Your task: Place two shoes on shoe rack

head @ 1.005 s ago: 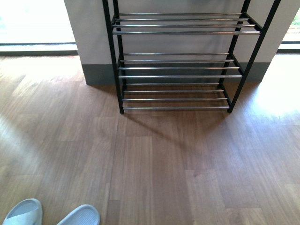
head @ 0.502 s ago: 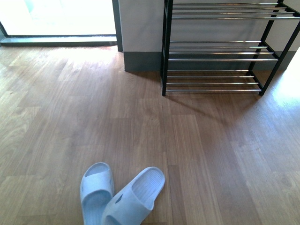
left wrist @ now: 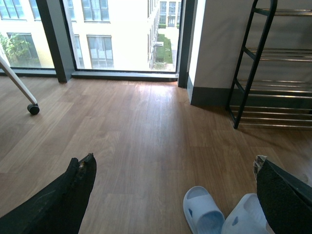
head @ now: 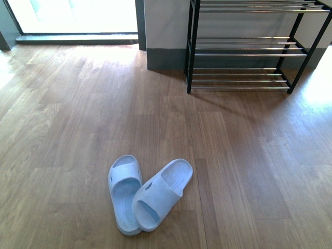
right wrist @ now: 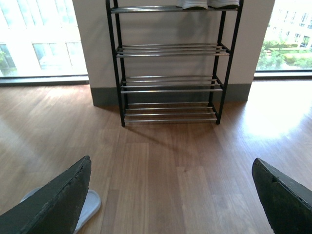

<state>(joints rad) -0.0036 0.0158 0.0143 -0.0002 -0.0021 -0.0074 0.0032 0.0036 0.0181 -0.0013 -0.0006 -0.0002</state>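
Observation:
No grey sneakers show plainly. Two pale blue slide sandals lie on the wooden floor, one (head: 123, 192) with the other (head: 163, 192) overlapping it. The black shoe rack (head: 190, 62) with chrome bars stands against the wall at the far right. In the right wrist view the rack (right wrist: 170, 48) carries two white-soled things (right wrist: 207, 4) on its top tier, cut off by the frame edge. My left gripper (left wrist: 173, 161) is open and empty above the floor, with the slides (left wrist: 202, 214) just beside it. My right gripper (right wrist: 171, 161) is open and empty, facing the rack, with parts of both slides at its side. Neither gripper shows in the front view.
A grey wall pillar with a dark skirting (head: 166, 59) stands behind the rack. Floor-to-ceiling windows (left wrist: 122, 34) run along the far wall. A white leg on a black castor (left wrist: 33, 109) stands on the floor in the left wrist view.
The front view has swung left and back. The rack has moved from centre to the upper right of the frame. The two slides have come fully into view.

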